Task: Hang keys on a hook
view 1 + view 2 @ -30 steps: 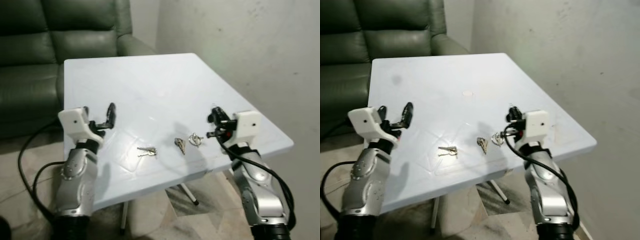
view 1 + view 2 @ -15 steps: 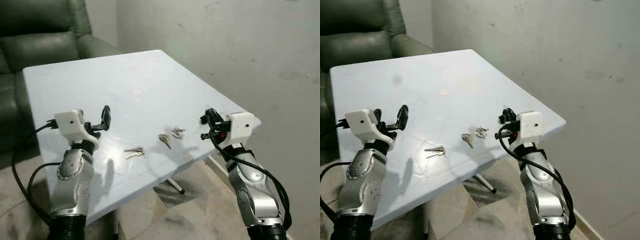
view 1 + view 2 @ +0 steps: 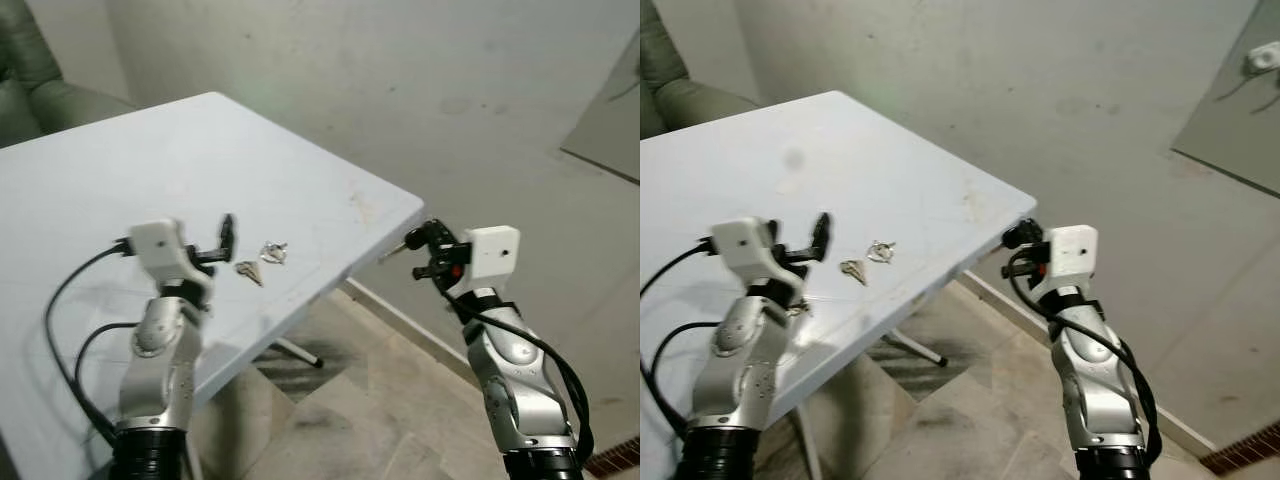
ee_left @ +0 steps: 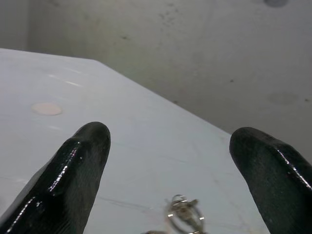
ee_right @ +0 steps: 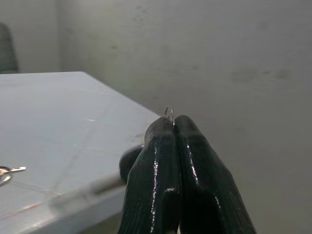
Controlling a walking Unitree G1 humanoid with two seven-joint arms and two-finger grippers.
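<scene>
Wire loop (image 5: 169, 112) between right wrist's pressed jaws

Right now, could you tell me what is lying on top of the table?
On the table, two small bunches of keys lie near its edge, beside the open left gripper. Whatever sits behind the left arm is hidden.

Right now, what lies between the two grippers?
Left eye view: a key and a key ring on the table near the left gripper; the right gripper holds another key.
</scene>
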